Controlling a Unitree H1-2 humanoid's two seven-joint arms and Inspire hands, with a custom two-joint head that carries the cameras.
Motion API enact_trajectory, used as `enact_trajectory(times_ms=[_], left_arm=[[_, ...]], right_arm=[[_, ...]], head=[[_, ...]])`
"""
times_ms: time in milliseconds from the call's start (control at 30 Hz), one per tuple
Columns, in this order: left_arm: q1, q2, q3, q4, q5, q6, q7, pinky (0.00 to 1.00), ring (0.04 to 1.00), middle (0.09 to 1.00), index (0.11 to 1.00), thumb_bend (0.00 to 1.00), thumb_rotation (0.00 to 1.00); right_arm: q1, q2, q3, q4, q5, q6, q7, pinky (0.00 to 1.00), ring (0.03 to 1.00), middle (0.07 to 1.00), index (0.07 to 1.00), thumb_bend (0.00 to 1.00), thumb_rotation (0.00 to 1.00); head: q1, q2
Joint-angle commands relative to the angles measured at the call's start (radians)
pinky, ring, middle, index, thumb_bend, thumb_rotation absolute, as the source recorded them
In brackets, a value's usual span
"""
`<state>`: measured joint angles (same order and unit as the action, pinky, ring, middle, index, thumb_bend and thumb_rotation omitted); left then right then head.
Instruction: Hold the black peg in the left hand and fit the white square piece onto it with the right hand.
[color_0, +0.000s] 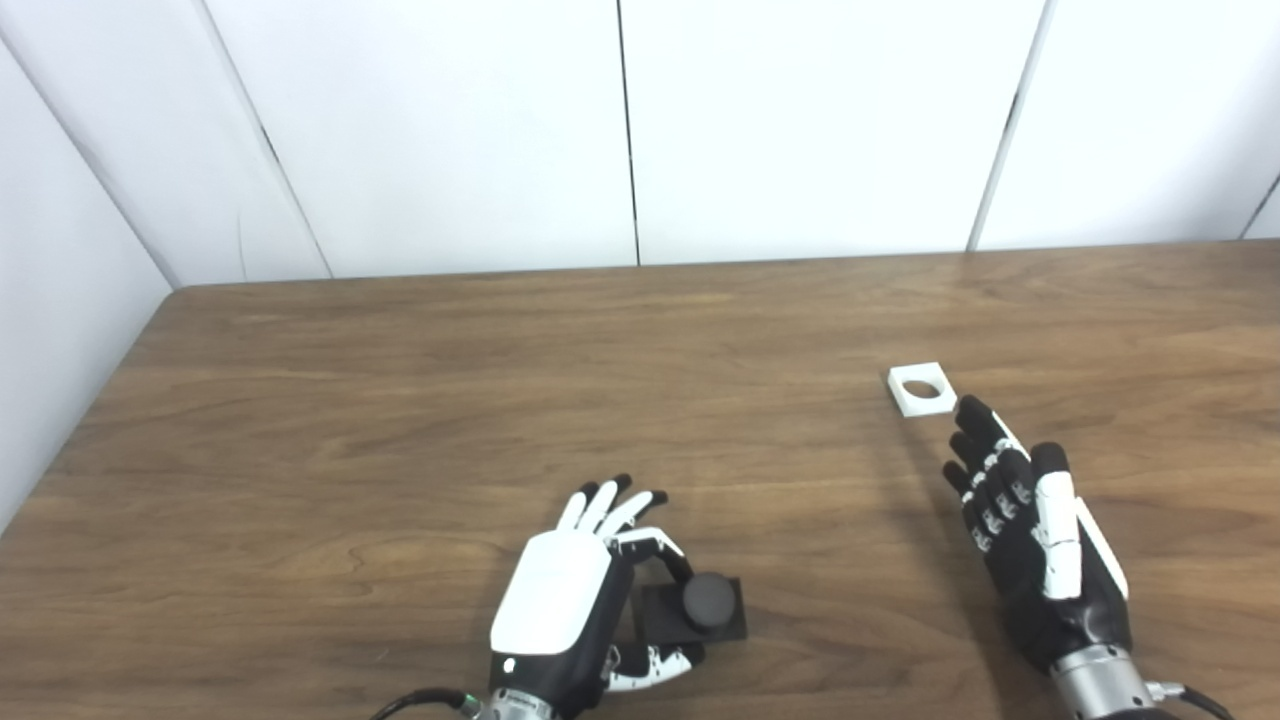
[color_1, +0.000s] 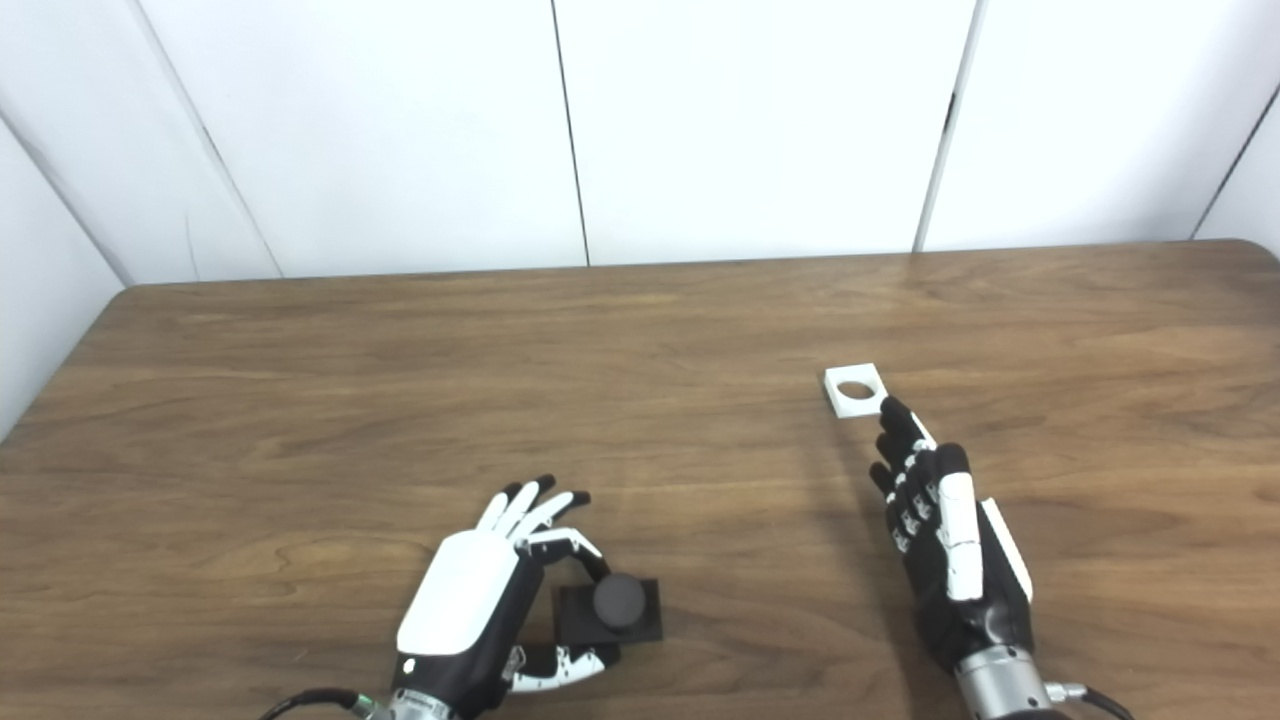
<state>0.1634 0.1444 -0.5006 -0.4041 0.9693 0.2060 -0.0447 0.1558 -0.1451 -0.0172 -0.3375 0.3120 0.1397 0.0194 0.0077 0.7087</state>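
Observation:
The black peg (color_0: 708, 600) stands upright on its black square base on the wooden table (color_0: 400, 400), near the front middle. My left hand (color_0: 565, 595) is right beside it on its left, fingers apart, with a finger and the thumb curving toward the base; I cannot tell if they touch it. The white square piece (color_0: 921, 389) with a round hole lies flat further back on the right. My right hand (color_0: 1030, 540) is open, fingers stretched toward the piece, its fingertips just short of it. The peg (color_1: 620, 600) and piece (color_1: 856, 390) show in the right eye view too.
White wall panels (color_0: 620, 130) stand behind the table's far edge and along its left side. The table's right rear corner (color_1: 1245, 245) shows in the right eye view.

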Motion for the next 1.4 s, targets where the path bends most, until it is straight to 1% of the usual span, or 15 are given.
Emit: enact_trajectory(times_ms=[0,167,233,267,300,333,400,433,467,533,667,800,933,1100,1367], left_arm=[[0.035,0.005,-0.012,0.010,0.002,-0.015,-0.039,1.00,0.981,0.896,0.488,0.51,0.06],[0.036,0.003,-0.004,0.022,0.008,-0.020,-0.031,1.00,0.983,0.897,0.488,0.51,0.07],[0.033,0.002,-0.001,0.024,0.013,-0.020,-0.033,1.00,0.982,0.896,0.488,0.51,0.07],[0.031,0.002,0.000,0.024,0.016,-0.019,-0.037,1.00,0.981,0.896,0.488,0.51,0.07],[0.029,0.002,0.000,0.024,0.018,-0.019,-0.039,1.00,0.981,0.896,0.488,0.51,0.07],[0.029,0.001,0.001,0.024,0.018,-0.019,-0.041,1.00,0.981,0.895,0.488,0.51,0.07],[0.028,0.000,0.004,0.030,0.009,-0.027,-0.032,1.00,0.980,0.894,0.488,0.51,0.07],[0.028,0.000,0.006,0.033,0.004,-0.032,-0.027,1.00,0.979,0.892,0.487,0.51,0.06],[0.028,0.000,0.007,0.035,0.003,-0.034,-0.026,1.00,0.981,0.894,0.487,0.51,0.06],[0.030,0.000,0.007,0.039,0.006,-0.037,-0.024,1.00,0.980,0.893,0.487,0.51,0.07],[0.033,-0.006,0.006,0.040,0.011,-0.030,-0.031,1.00,0.983,0.896,0.487,0.51,0.07],[0.036,-0.013,0.004,0.039,0.020,-0.023,-0.036,1.00,0.984,0.897,0.488,0.51,0.07],[0.038,-0.014,0.002,0.042,0.018,-0.029,-0.026,1.00,0.981,0.895,0.488,0.51,0.07],[0.044,-0.014,0.004,0.037,0.022,-0.026,-0.023,1.00,0.979,0.893,0.487,0.51,0.07],[0.055,-0.014,0.003,0.047,0.016,-0.034,-0.012,1.00,0.981,0.893,0.486,0.51,0.06]], right_arm=[[0.000,0.053,0.000,-0.029,0.002,-0.037,0.002,1.00,1.000,0.981,0.936,0.62,1.00],[-0.010,0.044,0.000,-0.034,-0.010,-0.032,0.000,1.00,1.000,0.986,0.938,0.61,0.99],[-0.017,0.036,0.003,-0.039,-0.052,-0.034,-0.010,0.98,0.993,0.976,0.933,0.62,0.92],[-0.033,0.018,0.007,-0.049,-0.101,-0.034,-0.015,0.97,0.990,0.973,0.931,0.62,0.89],[-0.055,-0.007,0.013,-0.060,-0.177,-0.036,-0.022,0.93,0.968,0.957,0.909,0.60,0.73],[-0.070,-0.025,0.017,-0.067,-0.230,-0.037,-0.026,0.92,0.959,0.942,0.889,0.61,0.65],[-0.126,-0.085,0.029,-0.078,-0.402,-0.043,-0.034,0.92,0.950,0.929,0.862,0.66,0.55],[-0.158,-0.114,0.032,-0.084,-0.472,-0.031,-0.032,0.96,0.960,0.933,0.838,0.72,0.45],[-0.194,-0.146,0.037,-0.090,-0.551,-0.010,-0.026,0.98,0.975,0.938,0.818,0.76,0.40],[-0.263,-0.211,0.053,-0.093,-0.681,0.023,-0.001,0.99,0.993,0.951,0.796,0.80,0.37],[-0.416,-0.315,0.083,-0.039,-0.776,0.043,0.077,1.00,1.000,0.968,0.724,0.89,0.25],[-0.521,-0.378,0.130,0.039,-0.835,0.079,0.171,1.00,1.000,0.975,0.706,0.91,0.23],[-0.598,-0.403,0.162,0.116,-0.855,0.118,0.247,1.00,1.000,0.966,0.702,0.94,0.20],[-0.667,-0.411,0.193,0.225,-0.900,0.102,0.274,0.96,1.000,0.939,0.682,1.00,0.17],[-0.731,-0.412,0.229,0.365,-0.924,0.081,0.300,1.00,1.000,0.966,0.694,0.97,0.18]], head=[[0.000,0.001],[0.000,0.002],[0.001,0.003],[0.001,0.003],[0.001,0.003],[0.001,0.003],[-0.008,0.003],[-0.008,0.004],[-0.008,0.003],[-0.009,0.003],[-0.013,0.005],[-0.009,0.006],[-0.008,0.004],[-0.015,-0.003],[-0.031,-0.032]])
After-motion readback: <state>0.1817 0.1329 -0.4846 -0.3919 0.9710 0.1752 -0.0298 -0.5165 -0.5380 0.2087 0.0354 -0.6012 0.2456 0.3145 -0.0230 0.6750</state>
